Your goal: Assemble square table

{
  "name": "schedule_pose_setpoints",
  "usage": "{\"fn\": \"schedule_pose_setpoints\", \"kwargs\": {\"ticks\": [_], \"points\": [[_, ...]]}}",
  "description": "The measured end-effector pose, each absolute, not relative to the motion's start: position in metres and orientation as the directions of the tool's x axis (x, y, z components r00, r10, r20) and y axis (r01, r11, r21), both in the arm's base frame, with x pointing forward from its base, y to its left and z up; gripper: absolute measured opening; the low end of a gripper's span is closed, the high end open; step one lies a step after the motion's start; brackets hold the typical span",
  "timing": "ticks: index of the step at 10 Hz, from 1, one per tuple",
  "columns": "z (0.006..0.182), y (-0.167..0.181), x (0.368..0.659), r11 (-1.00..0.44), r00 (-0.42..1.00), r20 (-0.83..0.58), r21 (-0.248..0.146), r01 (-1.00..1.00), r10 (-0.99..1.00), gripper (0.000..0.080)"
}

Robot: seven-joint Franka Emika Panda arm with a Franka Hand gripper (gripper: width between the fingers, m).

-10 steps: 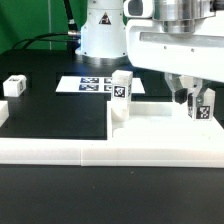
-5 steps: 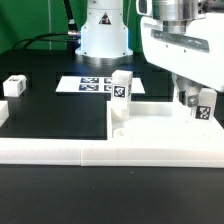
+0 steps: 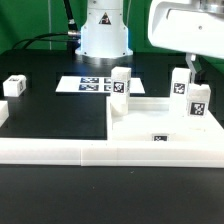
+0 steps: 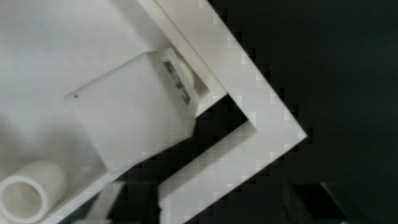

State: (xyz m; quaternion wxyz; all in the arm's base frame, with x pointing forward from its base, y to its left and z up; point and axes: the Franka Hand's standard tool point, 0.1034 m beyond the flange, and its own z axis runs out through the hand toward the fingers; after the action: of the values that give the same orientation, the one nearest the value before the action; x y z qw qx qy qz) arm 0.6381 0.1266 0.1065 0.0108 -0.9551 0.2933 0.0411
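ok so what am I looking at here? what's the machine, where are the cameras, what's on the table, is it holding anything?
It is one robot arm standing at the back of a black table, with a two-finger gripper as its hand. One picture comes from a camera off the arm. The other comes from a camera on the wrist, looking down past the fingers.

On the table lies a white square tabletop with a raised rim. Three small tagged legs stand upright on it. A fourth leg sits apart at the exterior view's left. The flat sheet of tags is the marker board. A long white rail runs along the front.

The gripper is open above the tabletop and holds nothing.
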Motion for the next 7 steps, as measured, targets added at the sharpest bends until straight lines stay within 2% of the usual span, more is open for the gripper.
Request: {"fn": "schedule_pose_setpoints", "kwargs": {"ticks": [1, 2, 3, 7], "points": [[0.1064, 0.1243, 0.6385, -0.870, 0.867, -0.083, -0.001, -0.493, -0.492, 0.0515], [0.1063, 0.1229, 0.6388, -0.912, 0.909, -0.080, -0.005, -0.410, -0.408, 0.0515], [0.1063, 0.1220, 0.6389, -0.933, 0.930, -0.080, -0.009, -0.361, -0.359, 0.0625], [0.1023, 0.1187, 0.6347, -0.977, 0.974, -0.090, -0.018, -0.213, -0.210, 0.0648]]}}
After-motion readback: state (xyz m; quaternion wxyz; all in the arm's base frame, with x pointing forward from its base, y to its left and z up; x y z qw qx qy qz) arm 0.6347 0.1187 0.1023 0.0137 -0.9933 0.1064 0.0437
